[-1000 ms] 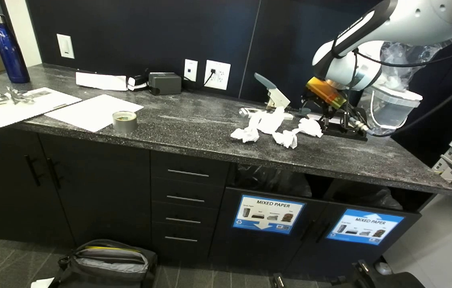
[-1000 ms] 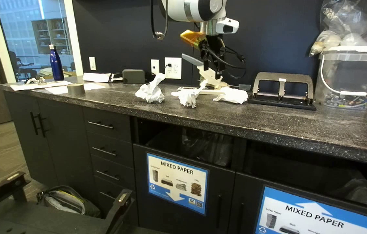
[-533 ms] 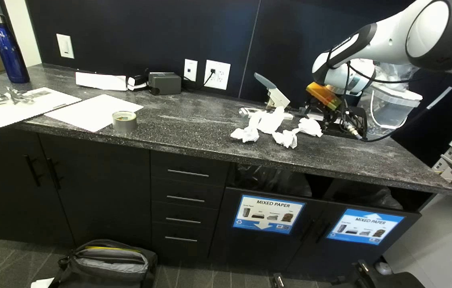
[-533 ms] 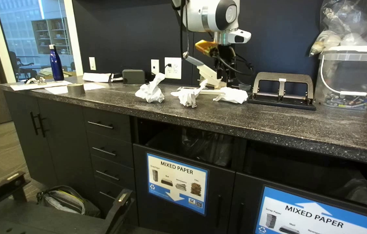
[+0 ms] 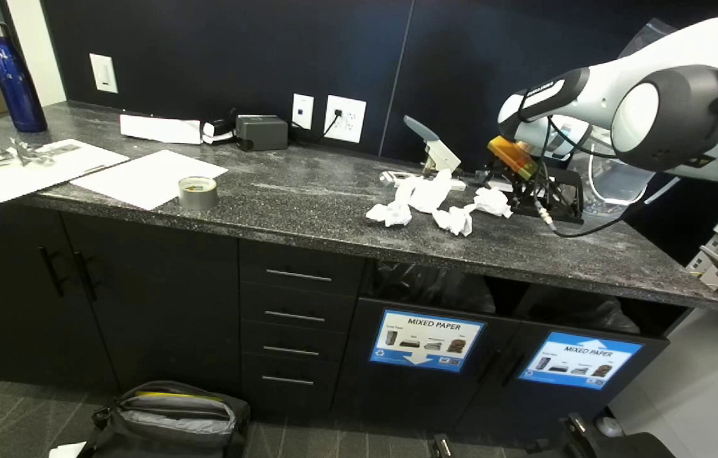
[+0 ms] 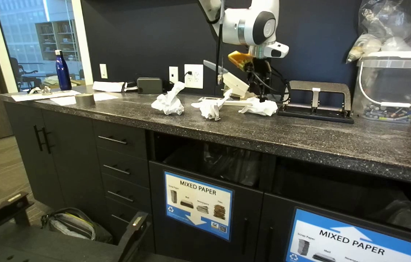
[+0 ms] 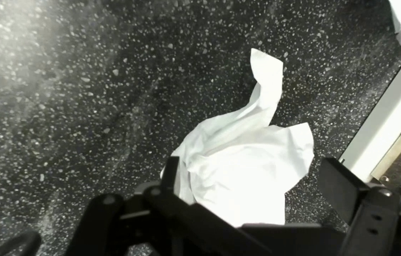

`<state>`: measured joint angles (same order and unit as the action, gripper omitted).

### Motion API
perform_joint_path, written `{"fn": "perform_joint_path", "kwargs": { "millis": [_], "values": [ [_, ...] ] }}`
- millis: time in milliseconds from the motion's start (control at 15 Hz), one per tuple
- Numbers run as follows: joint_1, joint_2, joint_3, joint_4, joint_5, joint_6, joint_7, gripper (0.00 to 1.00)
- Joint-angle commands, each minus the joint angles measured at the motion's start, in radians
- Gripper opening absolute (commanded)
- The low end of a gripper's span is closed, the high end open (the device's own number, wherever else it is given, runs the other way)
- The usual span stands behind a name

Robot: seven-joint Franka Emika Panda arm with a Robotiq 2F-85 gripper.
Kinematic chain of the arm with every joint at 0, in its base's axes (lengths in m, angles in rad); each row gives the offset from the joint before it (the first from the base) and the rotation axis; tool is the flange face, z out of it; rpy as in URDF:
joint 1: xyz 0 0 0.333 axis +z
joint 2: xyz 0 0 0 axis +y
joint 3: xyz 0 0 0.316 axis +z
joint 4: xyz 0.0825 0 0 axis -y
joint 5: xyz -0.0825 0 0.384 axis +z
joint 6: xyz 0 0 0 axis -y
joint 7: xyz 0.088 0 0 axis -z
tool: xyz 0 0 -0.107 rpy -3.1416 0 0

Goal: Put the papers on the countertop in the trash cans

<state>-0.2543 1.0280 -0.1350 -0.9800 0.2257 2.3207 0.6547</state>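
Crumpled white papers lie on the dark speckled countertop (image 5: 308, 210). In an exterior view, wads (image 6: 261, 106) sit at left (image 6: 169, 102), in the middle (image 6: 210, 107) and close to the hole punch. My gripper (image 7: 253, 174) is open, pointing down just above one wad (image 7: 243, 167). In the wrist view that wad lies between the fingers; the left finger (image 7: 170, 174) overlaps its edge, while a gap shows before the right finger (image 7: 340, 190). Whether anything touches, I cannot tell. Below the counter edge, both trash cans (image 5: 419, 394) (image 5: 562, 404) carry blue-and-white labels, with dark openings above.
A stapler with its arm raised (image 6: 236, 85) stands behind the wads. Right of the gripper are the hole punch (image 6: 316, 87) and a clear bucket (image 6: 387, 87). Further left come a tape roll (image 5: 198, 194), flat sheets (image 5: 149, 178) and a blue bottle (image 5: 18, 86).
My gripper has come down towards the countertop, shifting towards the hole punch until it hangs over the wad beside it. The paper wads have stayed where they were.
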Motion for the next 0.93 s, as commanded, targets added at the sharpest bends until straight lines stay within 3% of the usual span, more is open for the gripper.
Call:
{"fn": "perform_joint_path", "kwargs": {
  "millis": [0,533,867],
  "values": [
    [-0.035,0.131,0.016,0.209,0.005,-0.095,-0.003,1.00],
    [-0.044,0.240,0.038,0.355,-0.003,-0.130,-0.011,1.00],
    [-0.037,0.282,0.012,0.417,-0.043,-0.131,0.005,1.00]
  ]
}}
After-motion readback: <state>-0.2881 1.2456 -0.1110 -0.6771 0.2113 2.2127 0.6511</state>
